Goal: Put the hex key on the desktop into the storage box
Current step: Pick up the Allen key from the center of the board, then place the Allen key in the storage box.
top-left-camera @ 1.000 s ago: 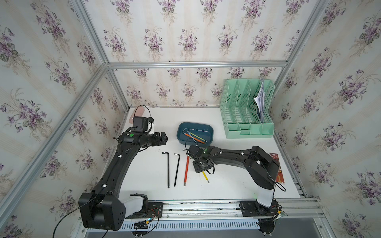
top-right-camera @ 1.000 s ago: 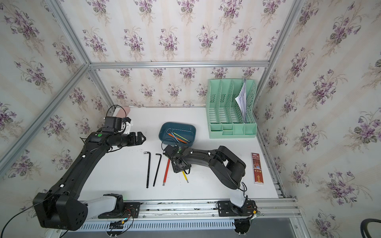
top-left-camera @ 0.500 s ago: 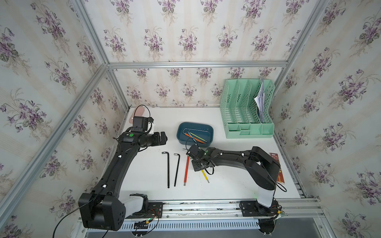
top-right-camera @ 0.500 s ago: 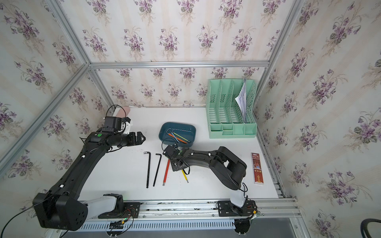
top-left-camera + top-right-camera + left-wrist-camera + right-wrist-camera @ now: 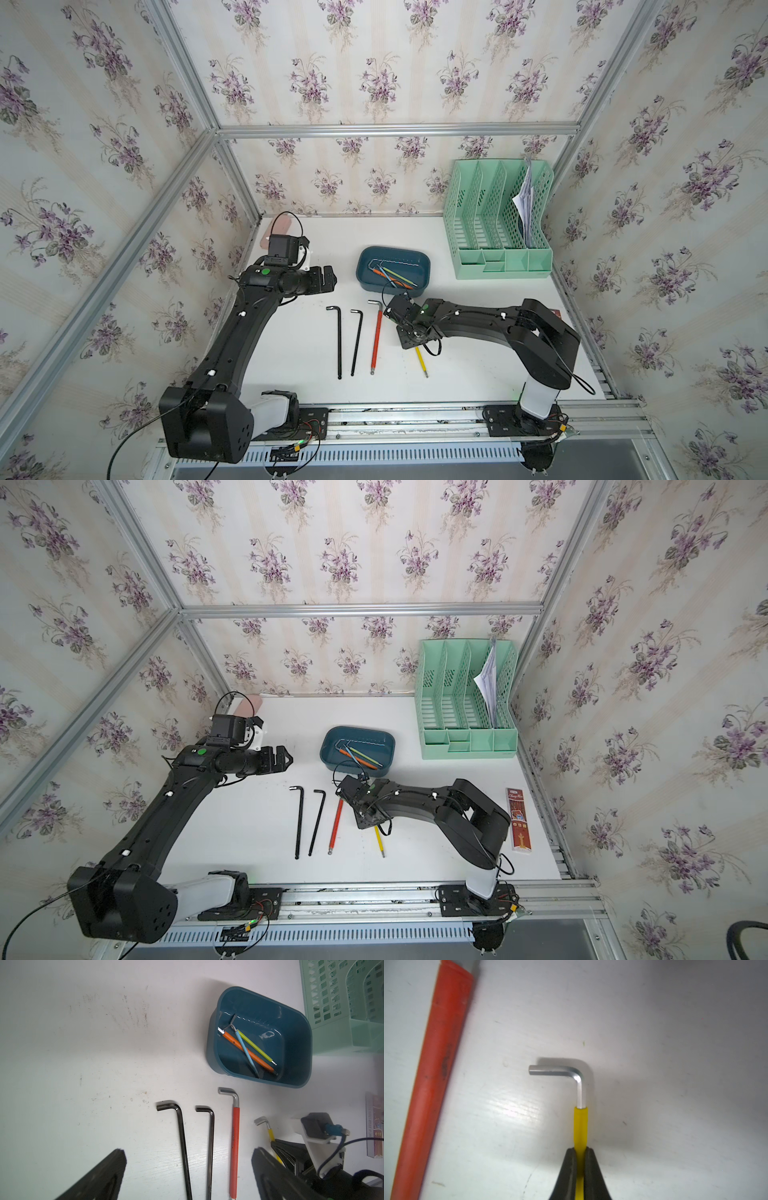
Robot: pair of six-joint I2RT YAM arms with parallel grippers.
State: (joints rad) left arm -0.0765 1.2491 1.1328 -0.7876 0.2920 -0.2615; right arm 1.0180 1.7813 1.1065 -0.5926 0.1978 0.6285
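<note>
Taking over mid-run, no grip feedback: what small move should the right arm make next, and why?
Probably a short straight lift. The right gripper is shut on the yellow hex key, which looks flat on the desktop; it must clear the storage box rim first.

Right tool point(image 5: 579, 1153): red hex key point(image 5: 376, 336) just beside it on the left, tight. Storage box point(image 5: 210, 1051) wall near ahead, blocks a low pass. Bare desk point(image 5: 469, 374) behind and right is open. Left tool point(image 5: 328, 278) well off left, beyond two black hex keys point(image 5: 339, 340).
</note>
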